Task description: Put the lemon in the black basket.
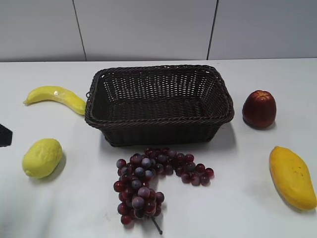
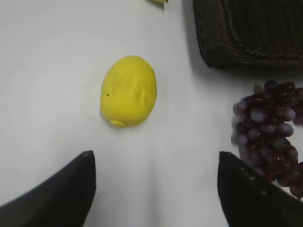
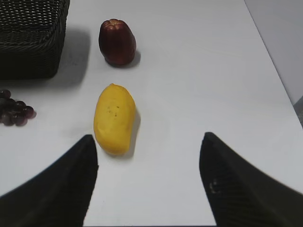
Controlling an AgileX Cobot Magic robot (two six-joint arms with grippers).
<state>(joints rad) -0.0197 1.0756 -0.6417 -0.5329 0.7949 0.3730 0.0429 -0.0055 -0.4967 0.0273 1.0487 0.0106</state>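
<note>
The pale yellow lemon (image 1: 42, 157) lies on the white table at the front left; it also shows in the left wrist view (image 2: 128, 91). The black basket (image 1: 158, 118) stands empty at the table's middle back, and its corner shows in the left wrist view (image 2: 246, 47). My left gripper (image 2: 156, 158) is open and empty, hovering short of the lemon; only a dark tip of it (image 1: 4, 135) shows at the exterior view's left edge. My right gripper (image 3: 147, 142) is open and empty over bare table beside the mango; it is out of the exterior view.
A yellow banana (image 1: 55, 96) lies left of the basket. A bunch of dark red grapes (image 1: 151, 181) lies in front of it. A dark red apple-like fruit (image 1: 259, 108) stands to its right, and an orange-yellow mango (image 1: 292, 176) lies at the front right.
</note>
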